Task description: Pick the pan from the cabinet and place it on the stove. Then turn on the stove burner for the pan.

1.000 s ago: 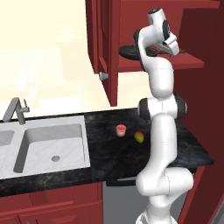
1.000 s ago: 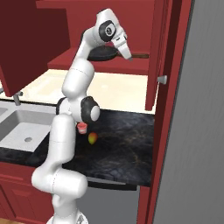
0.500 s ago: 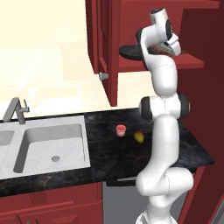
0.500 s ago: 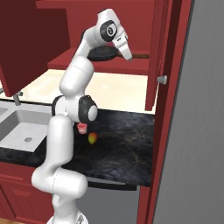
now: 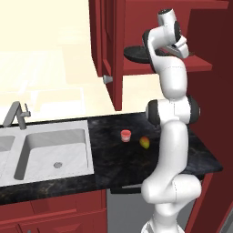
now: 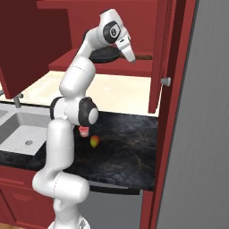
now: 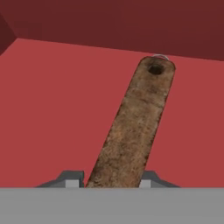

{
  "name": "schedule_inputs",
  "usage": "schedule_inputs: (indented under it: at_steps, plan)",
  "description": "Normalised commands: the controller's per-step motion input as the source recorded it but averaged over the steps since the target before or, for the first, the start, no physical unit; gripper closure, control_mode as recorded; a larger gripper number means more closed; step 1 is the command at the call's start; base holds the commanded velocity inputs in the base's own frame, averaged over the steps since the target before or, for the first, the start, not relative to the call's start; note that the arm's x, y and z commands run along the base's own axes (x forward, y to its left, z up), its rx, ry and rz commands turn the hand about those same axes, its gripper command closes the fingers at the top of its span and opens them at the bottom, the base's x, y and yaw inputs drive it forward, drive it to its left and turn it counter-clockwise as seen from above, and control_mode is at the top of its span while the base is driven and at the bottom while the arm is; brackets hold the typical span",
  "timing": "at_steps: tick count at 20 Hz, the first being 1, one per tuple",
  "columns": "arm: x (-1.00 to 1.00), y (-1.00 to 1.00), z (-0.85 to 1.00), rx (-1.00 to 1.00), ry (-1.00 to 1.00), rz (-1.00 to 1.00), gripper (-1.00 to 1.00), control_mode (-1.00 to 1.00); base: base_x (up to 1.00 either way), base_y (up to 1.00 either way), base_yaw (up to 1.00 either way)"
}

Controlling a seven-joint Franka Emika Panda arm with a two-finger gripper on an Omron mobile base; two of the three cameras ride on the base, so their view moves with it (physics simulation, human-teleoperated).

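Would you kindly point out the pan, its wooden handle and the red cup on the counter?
pan (image 5: 135, 53): left base view, on the dark round body.
wooden handle (image 7: 135, 127): hand view, mid-shaft.
red cup (image 5: 125, 135): left base view, on its side wall.

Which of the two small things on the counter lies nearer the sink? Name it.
The red cup. It sits on the sink side of the yellow-green fruit, which lies beside the arm.

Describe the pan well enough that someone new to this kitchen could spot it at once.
Find the open dark red wall cabinet above the black counter. On its bottom shelf sits the pan, a flat dark round disc behind the robot's hand, with a slim brown wooden handle running between the gripper fingertips. The counter's small red cup and yellow-green fruit sit far lower.
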Motion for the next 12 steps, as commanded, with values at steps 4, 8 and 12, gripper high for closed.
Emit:
schedule_inputs:
  at_steps: [4, 8, 12]
  plan:
    - [0.00, 0.00, -0.09, 0.02, -0.03, 0.00, 1.00, -1.00, 0.00, 0.00, 0.00]
    - [0.00, 0.00, -0.17, 0.04, -0.12, 0.00, 1.00, -1.00, 0.00, 0.00, 0.00]
    - [0.00, 0.00, -0.24, 0.06, -0.21, 0.00, 1.00, -1.00, 0.00, 0.00, 0.00]
